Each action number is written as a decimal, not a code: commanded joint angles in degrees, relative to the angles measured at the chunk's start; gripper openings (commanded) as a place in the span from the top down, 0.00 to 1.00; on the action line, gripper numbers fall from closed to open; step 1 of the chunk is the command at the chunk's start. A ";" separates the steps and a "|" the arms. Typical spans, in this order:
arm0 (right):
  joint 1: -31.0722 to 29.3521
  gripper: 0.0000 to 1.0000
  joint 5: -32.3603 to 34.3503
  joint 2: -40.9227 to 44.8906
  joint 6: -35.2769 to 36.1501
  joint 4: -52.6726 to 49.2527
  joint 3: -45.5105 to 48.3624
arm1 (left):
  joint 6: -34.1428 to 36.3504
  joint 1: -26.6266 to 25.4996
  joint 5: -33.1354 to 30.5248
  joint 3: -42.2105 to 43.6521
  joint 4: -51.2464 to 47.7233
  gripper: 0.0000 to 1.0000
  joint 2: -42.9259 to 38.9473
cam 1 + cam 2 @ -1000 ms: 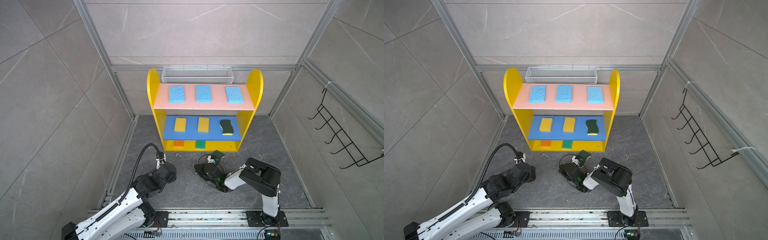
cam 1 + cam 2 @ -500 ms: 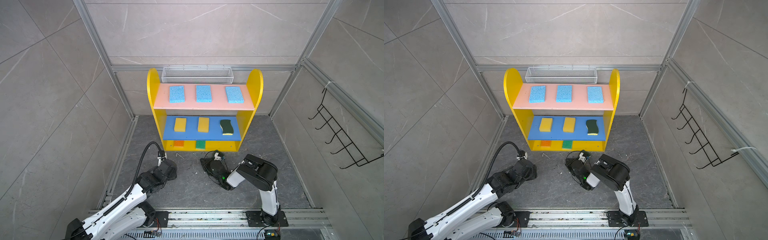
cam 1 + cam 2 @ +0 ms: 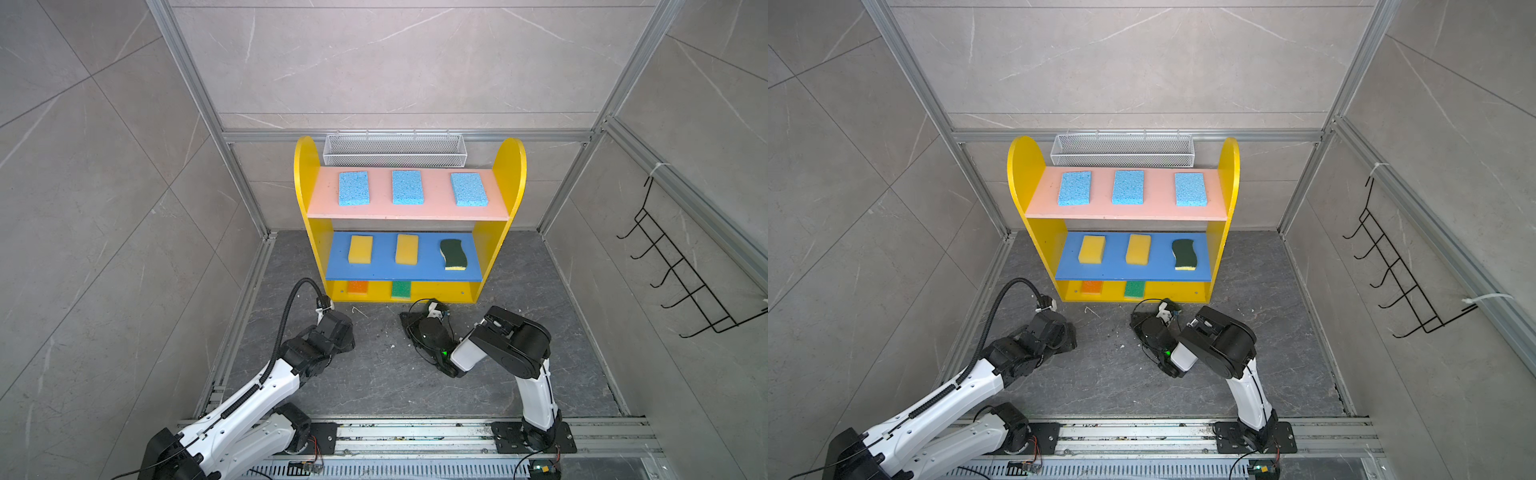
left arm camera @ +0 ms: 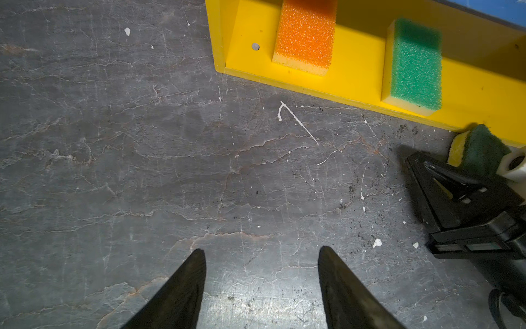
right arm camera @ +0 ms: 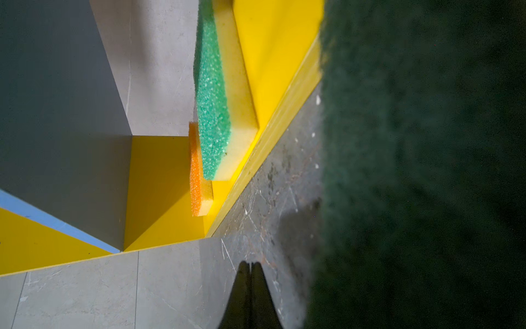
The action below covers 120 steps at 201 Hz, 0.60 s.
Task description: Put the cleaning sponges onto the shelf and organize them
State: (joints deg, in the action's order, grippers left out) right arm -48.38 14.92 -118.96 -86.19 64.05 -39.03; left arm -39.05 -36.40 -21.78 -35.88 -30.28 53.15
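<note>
The shelf carries three light blue sponges on its pink board. Two yellow ones and a dark-green wavy one lie on the blue board. An orange sponge and a bright green one sit on the yellow bottom. Another dark-green sponge with yellow backing rests at the bottom board's front edge, against the side of my right gripper. That gripper is shut with nothing between its fingers. My left gripper hovers open over bare floor, left of it.
A white wire-mesh basket hangs behind the shelf top. A black wire hook rack is on the right wall. Grey walls enclose the floor, and a metal rail runs along the front.
My right gripper has swung in toward the shelf's bottom front edge, carrying the dark-green sponge along its side. The left arm has edged forward toward the shelf.
</note>
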 commanded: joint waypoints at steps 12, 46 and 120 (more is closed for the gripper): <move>1.78 1.00 7.43 -2.13 0.73 -6.26 -0.53 | 1.60 1.03 1.65 0.75 2.95 0.35 -0.30; 1.73 1.00 12.16 2.75 0.45 -12.20 1.34 | 2.16 1.57 1.63 0.95 3.04 0.35 -0.92; 1.82 1.00 13.17 6.45 2.66 -15.37 1.97 | 2.43 2.33 2.33 2.17 4.38 0.35 -1.30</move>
State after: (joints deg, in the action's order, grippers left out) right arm -46.57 27.44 -112.07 -85.60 50.28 -35.99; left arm -37.85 -34.46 -20.36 -34.11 -27.57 52.53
